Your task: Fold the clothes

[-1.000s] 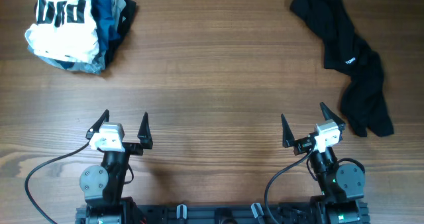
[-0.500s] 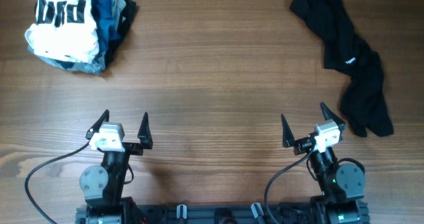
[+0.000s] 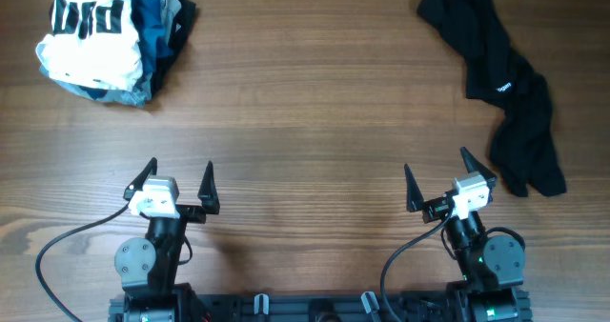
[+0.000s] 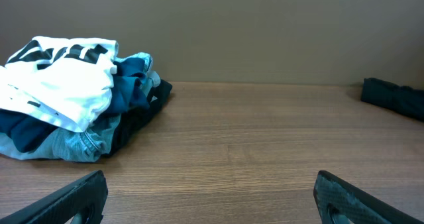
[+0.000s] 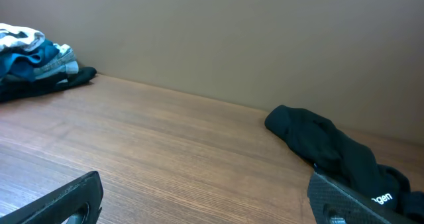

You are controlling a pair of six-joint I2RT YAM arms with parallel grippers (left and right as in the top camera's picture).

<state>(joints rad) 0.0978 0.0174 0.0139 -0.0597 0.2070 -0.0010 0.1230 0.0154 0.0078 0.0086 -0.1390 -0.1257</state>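
Observation:
The clothes (image 3: 496, 70), a crumpled black garment with a small white logo, lie at the table's far right, stretched from the back edge toward the front. They show in the right wrist view (image 5: 331, 148) and as a dark edge in the left wrist view (image 4: 394, 97). My right gripper (image 3: 440, 180) stands open near the front edge, just left of the garment's lower end and apart from it. Wide open too, my left gripper (image 3: 179, 178) waits at the front left, with only bare wood between its fingers.
A heap of other garments (image 3: 105, 36), white with black stripes over blue and grey pieces, sits at the back left corner, also in the left wrist view (image 4: 66, 111). Bare wooden table (image 3: 305, 122) stretches between the heap and the black garment.

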